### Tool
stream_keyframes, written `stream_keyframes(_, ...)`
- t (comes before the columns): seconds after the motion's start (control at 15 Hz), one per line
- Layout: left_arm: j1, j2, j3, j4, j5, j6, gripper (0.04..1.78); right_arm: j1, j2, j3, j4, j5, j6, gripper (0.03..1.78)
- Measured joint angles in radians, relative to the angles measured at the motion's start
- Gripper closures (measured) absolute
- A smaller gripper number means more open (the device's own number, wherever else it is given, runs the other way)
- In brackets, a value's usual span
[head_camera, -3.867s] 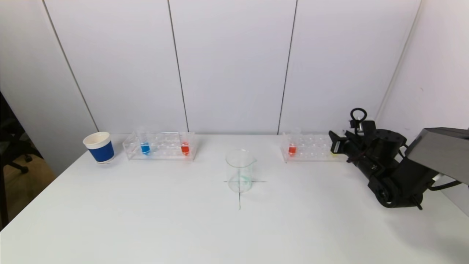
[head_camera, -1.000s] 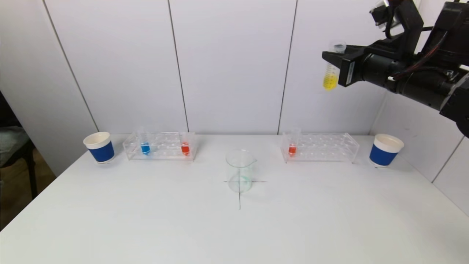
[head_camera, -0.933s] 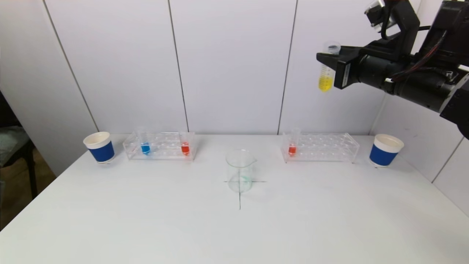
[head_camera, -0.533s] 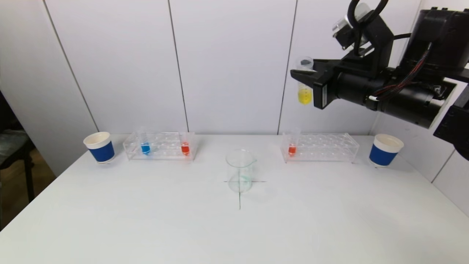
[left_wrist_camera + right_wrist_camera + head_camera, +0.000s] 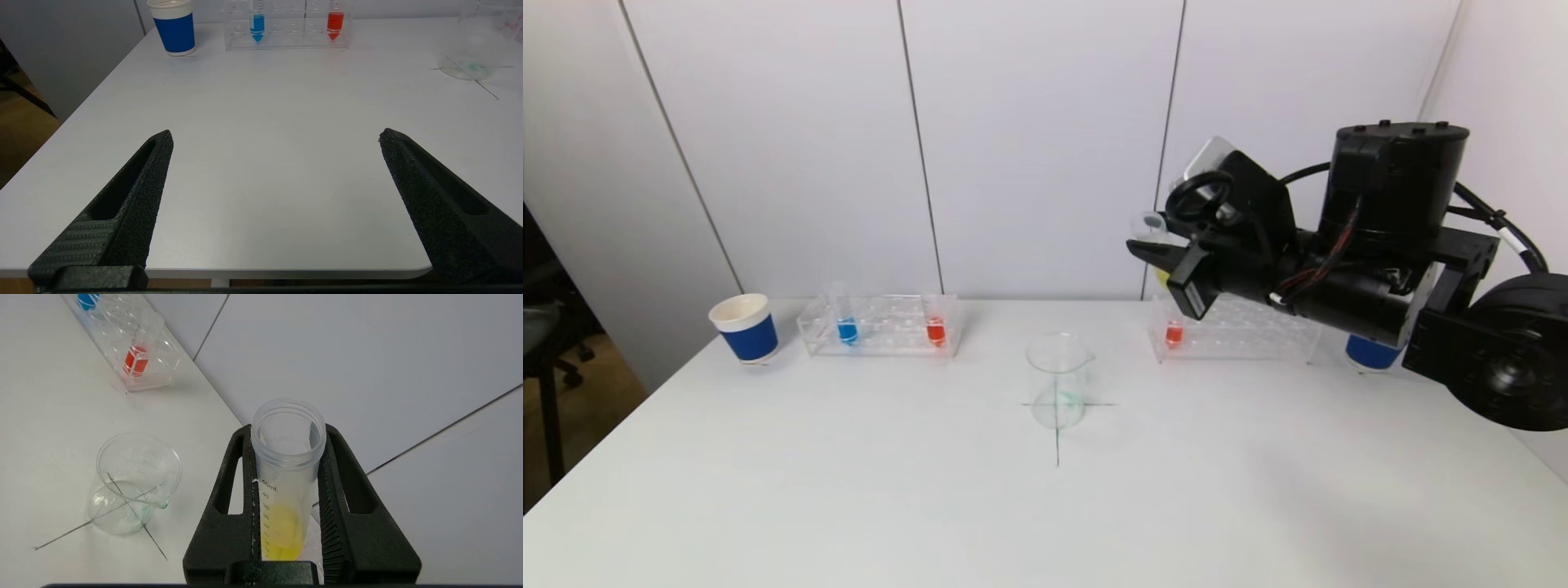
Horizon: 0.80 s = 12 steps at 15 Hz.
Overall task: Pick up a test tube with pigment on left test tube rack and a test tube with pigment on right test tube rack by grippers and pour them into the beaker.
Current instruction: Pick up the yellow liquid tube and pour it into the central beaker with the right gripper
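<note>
I've swung the right gripper [image 5: 288,490] down and inward from high near the wall; its jaws are clamped on the yellow-pigment tube [image 5: 286,477], upright between them. The beaker [image 5: 1058,380] now sits below and ahead of the jaws, so pouring looks next. The left gripper [image 5: 276,136] waits, jaws spread wide around nothing
</note>
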Motion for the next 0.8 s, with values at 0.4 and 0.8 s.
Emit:
stream_keyframes(0.4, 0.0, 0.0, 0.0, 0.0, 0.0, 0.0, 0.06, 0.016, 0.117, 0.013, -0.117, 0.0, -0.134, 1.35)
stream_keyframes(0.8, 0.0, 0.0, 0.0, 0.0, 0.0, 0.0, 0.06, 0.039, 0.221, 0.04, -0.244, -0.006, -0.245, 1.35)
